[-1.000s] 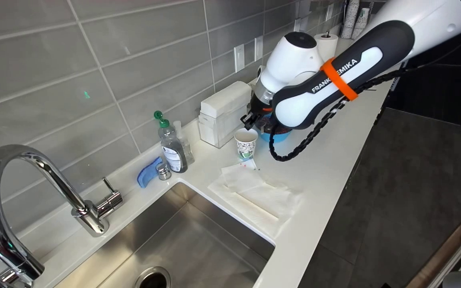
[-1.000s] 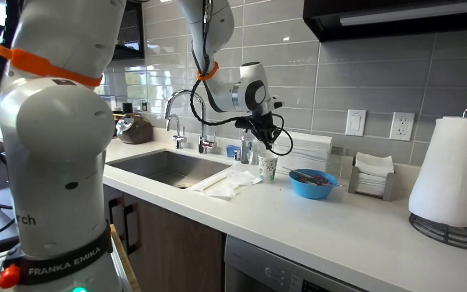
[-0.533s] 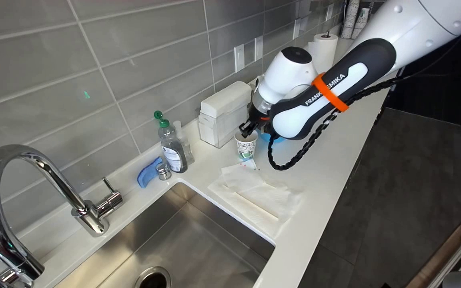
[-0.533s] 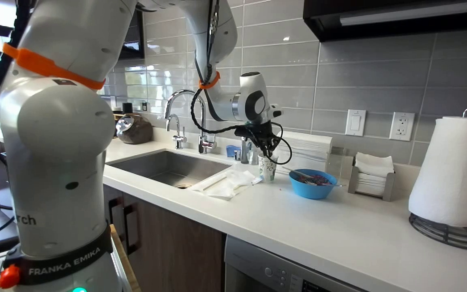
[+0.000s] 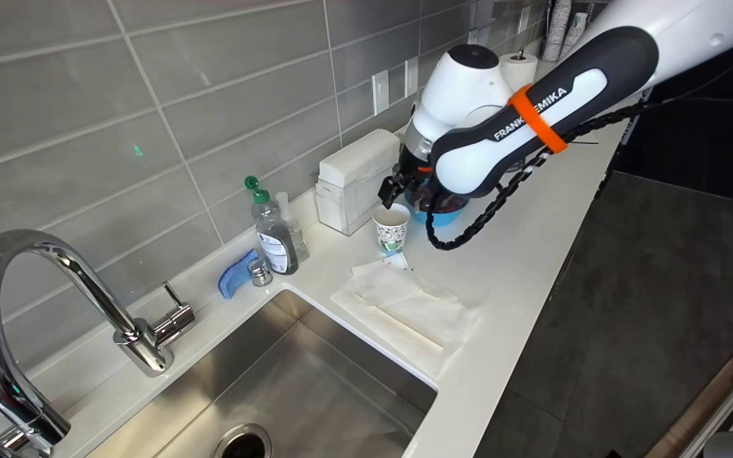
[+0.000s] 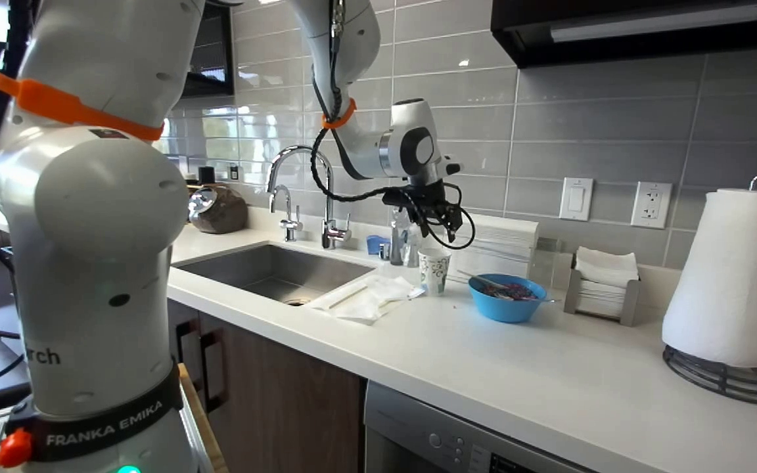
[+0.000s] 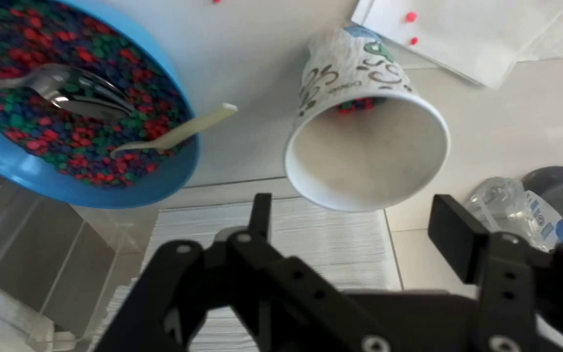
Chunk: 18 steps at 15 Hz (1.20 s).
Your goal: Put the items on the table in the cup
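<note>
Gripper (image 7: 353, 224) hangs above the cup (image 7: 367, 154) (jaws wide); coloured bits (image 7: 358, 104) lie inside.

In an exterior view the white countertop (image 6: 549, 371) runs from centre left to lower right, a steel sink (image 6: 253, 268) set into it. Paper sheets (image 6: 378, 293) lie mid-frame; right of them stand the cup (image 6: 434, 272), blue bowl (image 6: 507, 311), napkin holder (image 6: 630, 303) and paper-towel stand (image 6: 727, 382).

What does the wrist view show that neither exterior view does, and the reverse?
Only the wrist view: colored beads inside the cup.
Only the exterior views, and in both: the sink, tap and towel roll.
Shared: the cup, bowl, napkins and end effector.
</note>
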{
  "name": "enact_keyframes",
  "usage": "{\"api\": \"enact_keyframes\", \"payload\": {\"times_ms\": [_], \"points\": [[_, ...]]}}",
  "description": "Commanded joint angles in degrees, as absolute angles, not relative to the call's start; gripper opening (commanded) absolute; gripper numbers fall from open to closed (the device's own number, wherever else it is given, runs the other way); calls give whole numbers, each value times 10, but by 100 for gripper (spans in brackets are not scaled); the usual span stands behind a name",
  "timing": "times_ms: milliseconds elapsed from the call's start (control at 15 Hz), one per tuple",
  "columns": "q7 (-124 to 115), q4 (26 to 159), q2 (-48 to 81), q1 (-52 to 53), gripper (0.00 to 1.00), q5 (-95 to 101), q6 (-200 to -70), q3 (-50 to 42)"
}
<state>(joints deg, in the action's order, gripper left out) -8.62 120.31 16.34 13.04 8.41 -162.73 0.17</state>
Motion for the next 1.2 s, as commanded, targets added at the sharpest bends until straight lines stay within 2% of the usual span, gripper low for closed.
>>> {"api": "enact_keyframes", "payload": {"times_ms": [0, 333, 600, 1067, 1133], "points": [[-129, 1224, 108, 132, 100, 102, -1528, -9], [-121, 1232, 79, 106, 100, 89, -1436, 10], [-89, 1257, 84, 85, 100, 78, -1466, 13], [-224, 1263, 130, 80, 100, 82, -1486, -3], [-180, 1261, 112, 77, 100, 86, -1467, 3]]}}
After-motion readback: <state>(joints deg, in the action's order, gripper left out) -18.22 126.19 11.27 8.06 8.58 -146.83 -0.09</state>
